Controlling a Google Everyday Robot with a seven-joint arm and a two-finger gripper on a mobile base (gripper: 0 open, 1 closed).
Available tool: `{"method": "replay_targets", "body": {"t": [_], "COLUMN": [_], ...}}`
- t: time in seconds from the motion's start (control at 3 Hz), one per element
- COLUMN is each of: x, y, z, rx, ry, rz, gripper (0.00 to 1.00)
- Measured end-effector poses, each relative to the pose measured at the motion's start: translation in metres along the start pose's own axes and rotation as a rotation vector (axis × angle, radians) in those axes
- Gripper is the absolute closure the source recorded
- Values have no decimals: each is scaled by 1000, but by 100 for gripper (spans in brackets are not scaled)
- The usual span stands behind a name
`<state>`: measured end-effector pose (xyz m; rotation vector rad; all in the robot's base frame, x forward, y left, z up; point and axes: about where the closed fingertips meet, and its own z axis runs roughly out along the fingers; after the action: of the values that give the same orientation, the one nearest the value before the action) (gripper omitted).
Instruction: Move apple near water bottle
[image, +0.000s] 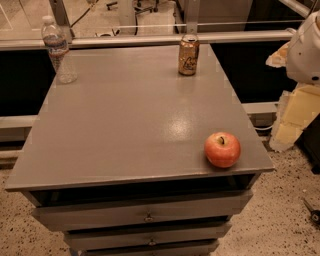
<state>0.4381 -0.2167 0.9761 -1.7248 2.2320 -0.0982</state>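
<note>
The red-orange apple (222, 149) with a short dark stem stands upright near the front right corner of the grey table top (135, 120). The clear water bottle (58, 49) with a white cap stands upright at the far left corner of the table, well away from the apple. My gripper is partly in view. Its white rounded body and open yellowish fingers show at the upper right edge, off the table and above the floor beside it.
A gold-brown drink can (189, 55) stands at the table's far edge, right of centre. The table has drawers (145, 215) below its front edge. A metal rail (150, 40) runs behind the table. The yellowish fingers of my open gripper hang to the right.
</note>
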Motion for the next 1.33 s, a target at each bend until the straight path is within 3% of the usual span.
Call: {"method": "replay_targets", "body": {"t": [0.67,1.33], "x": [-2,-14], "y": [4,23], "z": [9,50], "rx": [-12,-85], "ry": [-26,-93], "rz": [27,89], "gripper": [0,0]}}
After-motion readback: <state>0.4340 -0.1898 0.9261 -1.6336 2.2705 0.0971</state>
